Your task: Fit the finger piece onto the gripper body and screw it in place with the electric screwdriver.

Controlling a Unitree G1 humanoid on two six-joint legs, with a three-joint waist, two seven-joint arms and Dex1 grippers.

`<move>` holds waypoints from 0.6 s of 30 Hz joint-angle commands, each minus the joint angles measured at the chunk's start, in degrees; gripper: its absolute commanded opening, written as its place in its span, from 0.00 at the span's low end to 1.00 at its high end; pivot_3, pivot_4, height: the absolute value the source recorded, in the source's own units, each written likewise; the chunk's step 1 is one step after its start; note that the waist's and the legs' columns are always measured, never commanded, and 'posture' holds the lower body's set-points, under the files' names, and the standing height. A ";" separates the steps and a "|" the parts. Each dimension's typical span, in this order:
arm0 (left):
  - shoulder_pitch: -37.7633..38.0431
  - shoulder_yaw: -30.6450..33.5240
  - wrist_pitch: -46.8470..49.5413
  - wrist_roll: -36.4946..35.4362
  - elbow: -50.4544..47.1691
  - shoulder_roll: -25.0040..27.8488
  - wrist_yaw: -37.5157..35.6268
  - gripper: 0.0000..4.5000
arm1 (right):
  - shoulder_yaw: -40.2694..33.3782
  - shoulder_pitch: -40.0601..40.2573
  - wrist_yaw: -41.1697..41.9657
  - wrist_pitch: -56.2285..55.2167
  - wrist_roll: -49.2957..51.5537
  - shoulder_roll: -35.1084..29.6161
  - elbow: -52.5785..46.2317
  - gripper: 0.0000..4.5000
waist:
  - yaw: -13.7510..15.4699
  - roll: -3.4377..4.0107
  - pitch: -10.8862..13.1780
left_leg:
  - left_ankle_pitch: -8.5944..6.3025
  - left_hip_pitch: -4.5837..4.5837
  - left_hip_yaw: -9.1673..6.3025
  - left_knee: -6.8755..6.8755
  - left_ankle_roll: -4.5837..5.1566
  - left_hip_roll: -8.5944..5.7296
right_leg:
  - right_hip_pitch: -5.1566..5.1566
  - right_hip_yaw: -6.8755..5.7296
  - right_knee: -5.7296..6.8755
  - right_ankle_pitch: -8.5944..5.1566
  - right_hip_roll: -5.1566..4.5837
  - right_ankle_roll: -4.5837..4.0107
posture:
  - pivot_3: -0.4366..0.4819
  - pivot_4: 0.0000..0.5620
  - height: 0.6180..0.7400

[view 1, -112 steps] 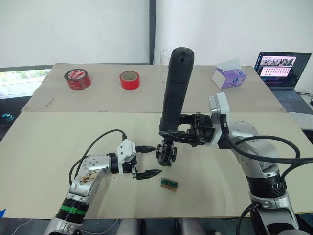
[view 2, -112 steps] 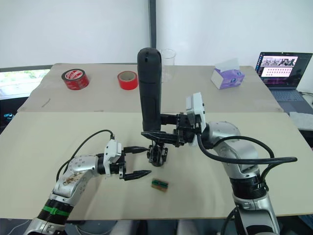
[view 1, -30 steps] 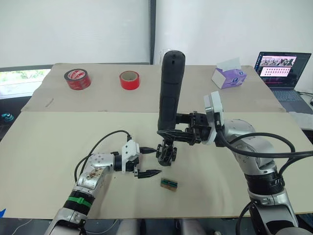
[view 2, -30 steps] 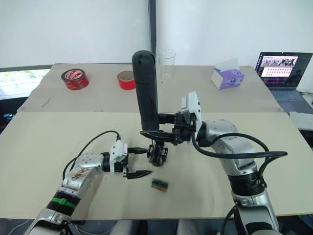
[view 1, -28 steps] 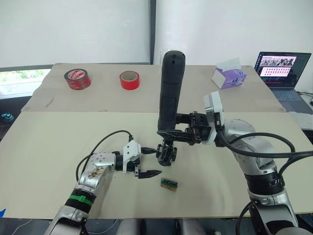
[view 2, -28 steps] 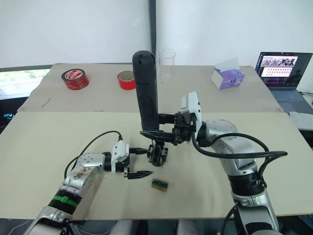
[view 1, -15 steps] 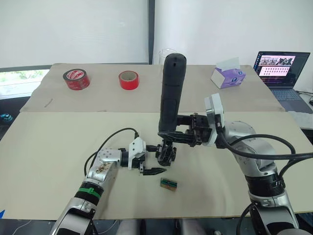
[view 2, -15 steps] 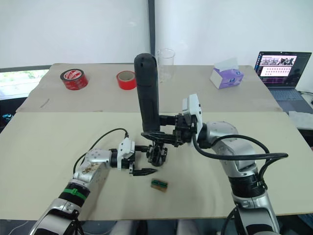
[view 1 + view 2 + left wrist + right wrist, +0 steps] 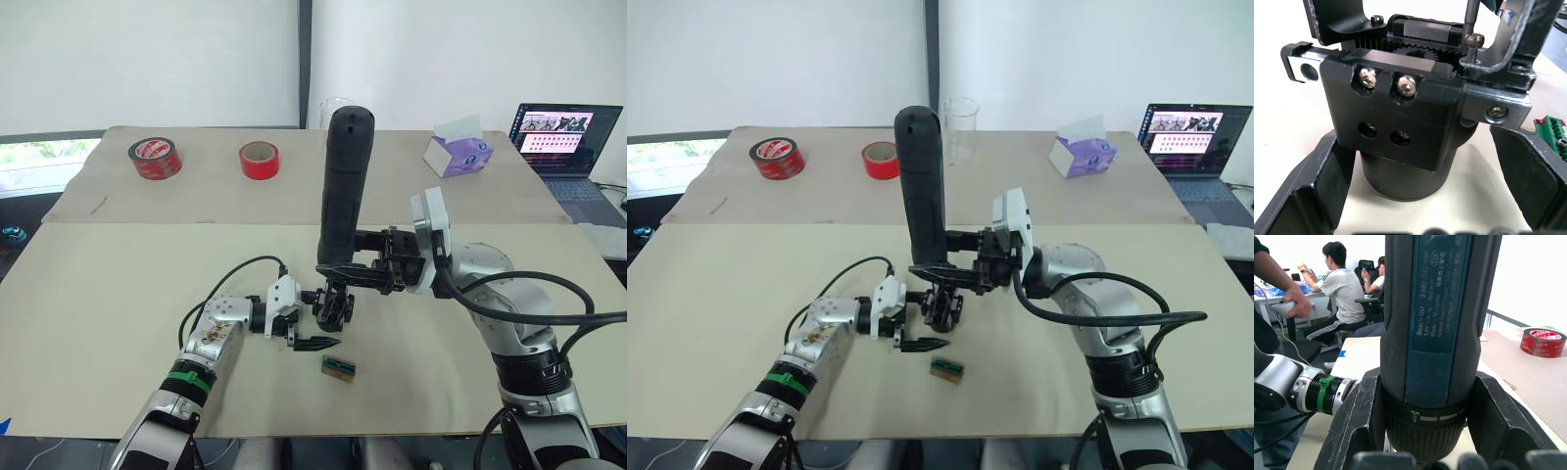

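At table centre, my right gripper (image 9: 345,271) clamps the long black cylindrical electric screwdriver (image 9: 343,186) over the small black blocky gripper body (image 9: 333,305); my left gripper (image 9: 315,317) straddles it, spread. The bit could slip, seemingly barely seated.

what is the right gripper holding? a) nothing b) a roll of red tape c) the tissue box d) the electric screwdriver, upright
d: the right gripper is shut on the electric screwdriver, which stands upright with its bit down on the gripper body.
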 commanded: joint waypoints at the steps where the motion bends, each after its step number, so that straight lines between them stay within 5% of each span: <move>1: -0.82 0.10 -0.84 0.08 0.27 -0.54 0.50 0.94 | -2.41 -0.71 -0.27 -1.55 1.95 0.04 -2.98 0.43 | 0.02 0.00 0.00 | 0.00 0.00 0.00 0.00 0.00 0.00 | 0.00 0.00 0.00 0.00 0.00 0.00 | 0.48 0.27 1.00; 6: -0.92 0.03 -0.85 1.01 0.78 -0.68 1.75 0.51 | -2.40 -0.66 -0.18 -1.27 2.02 -0.19 -3.08 0.43 | 0.03 0.00 0.00 | 0.00 0.00 -0.01 0.00 0.00 0.00 | 0.00 0.00 -0.01 0.00 0.00 0.00 | 0.48 0.27 1.00; 18: 0.27 -0.46 -1.45 2.05 0.50 -1.25 3.30 0.51 | -4.59 -2.59 0.35 -1.32 3.21 -1.11 -1.83 0.43 | 0.18 0.00 0.00 | 0.00 -0.01 -0.04 0.08 0.01 -0.01 | 0.03 0.00 0.00 0.04 -0.01 0.03 | 0.48 0.27 1.00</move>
